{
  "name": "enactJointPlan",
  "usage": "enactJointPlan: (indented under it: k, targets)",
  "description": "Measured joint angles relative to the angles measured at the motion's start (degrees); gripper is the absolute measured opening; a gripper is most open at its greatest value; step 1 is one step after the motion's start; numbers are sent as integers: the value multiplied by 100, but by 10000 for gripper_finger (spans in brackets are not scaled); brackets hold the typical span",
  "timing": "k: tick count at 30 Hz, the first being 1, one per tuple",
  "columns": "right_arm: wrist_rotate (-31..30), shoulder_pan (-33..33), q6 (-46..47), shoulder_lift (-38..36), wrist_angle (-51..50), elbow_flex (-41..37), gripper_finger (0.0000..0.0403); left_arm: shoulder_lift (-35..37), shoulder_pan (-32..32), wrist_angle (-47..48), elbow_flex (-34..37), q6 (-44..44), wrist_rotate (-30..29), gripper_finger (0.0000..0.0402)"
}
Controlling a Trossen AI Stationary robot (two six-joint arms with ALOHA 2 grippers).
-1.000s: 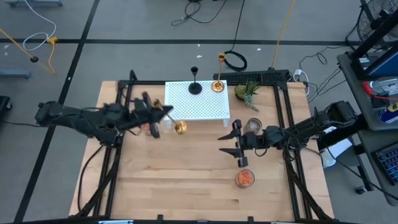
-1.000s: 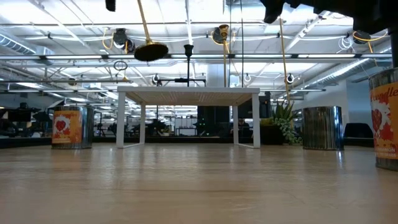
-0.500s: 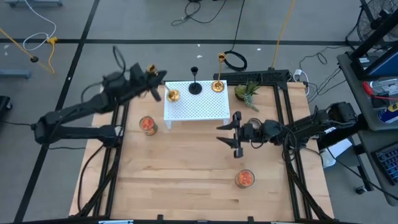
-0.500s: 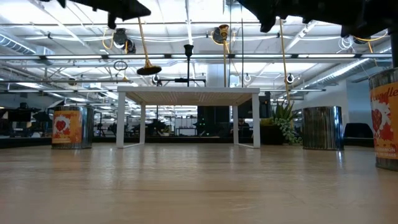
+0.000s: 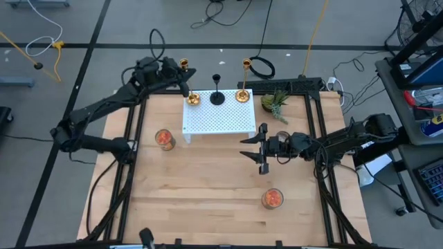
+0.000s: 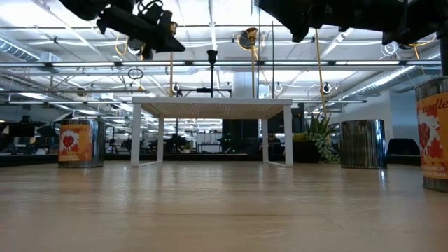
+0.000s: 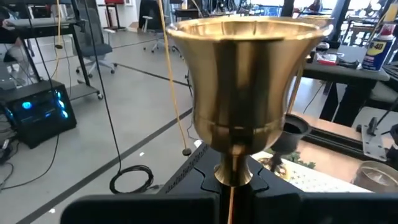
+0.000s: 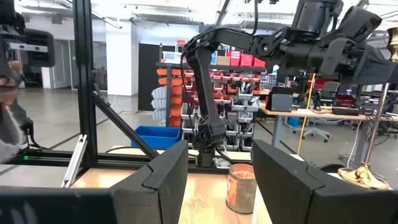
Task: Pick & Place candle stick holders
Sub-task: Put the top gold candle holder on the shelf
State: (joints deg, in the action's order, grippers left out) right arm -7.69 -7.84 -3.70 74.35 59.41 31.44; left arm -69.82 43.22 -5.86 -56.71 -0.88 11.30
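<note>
My left gripper (image 5: 176,79) is shut on a brass candlestick (image 5: 188,83) at the far left corner of the white perforated stand (image 5: 218,117). The candlestick's round base (image 5: 193,99) is at the stand's top; I cannot tell whether it touches. A shorter black candlestick (image 5: 217,90) and a second brass candlestick (image 5: 243,81) stand by their bases on the stand's far edge. My right gripper (image 5: 253,152) is open and empty above the table, in front of the stand's right end. My left gripper pinches the candlestick's thin stem (image 7: 233,177) just below the flared brass cup (image 7: 245,81), between its two fingers. The fingers come level from the table's far left and lie across the stem. The candlestick stands upright in the hold, cup above the fingers and stem (image 6: 170,70) running down to the stand.
A red-printed can (image 5: 164,138) stands left of the stand and another (image 5: 273,198) near the front right. A small plant (image 5: 275,102) stands right of the stand. Black frame rails run along the table's left, right and far sides.
My left gripper has carried the brass candlestick from in front of the stand's left end up, toward the far edge, then down over the stand's far left corner. The candlestick has turned from tilted to upright. My right gripper has gone a little toward the far edge.
</note>
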Motion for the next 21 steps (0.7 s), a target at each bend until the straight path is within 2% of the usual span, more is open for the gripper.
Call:
enactJointPlan:
  k: [13,21]
  targets:
    - [-2,0,-13,0,-100,0,173,-229,53,-40,-9,165,106,6]
    - [1,0,-2,0,-292,0,173,-229,53,6,-9,227,38,39]
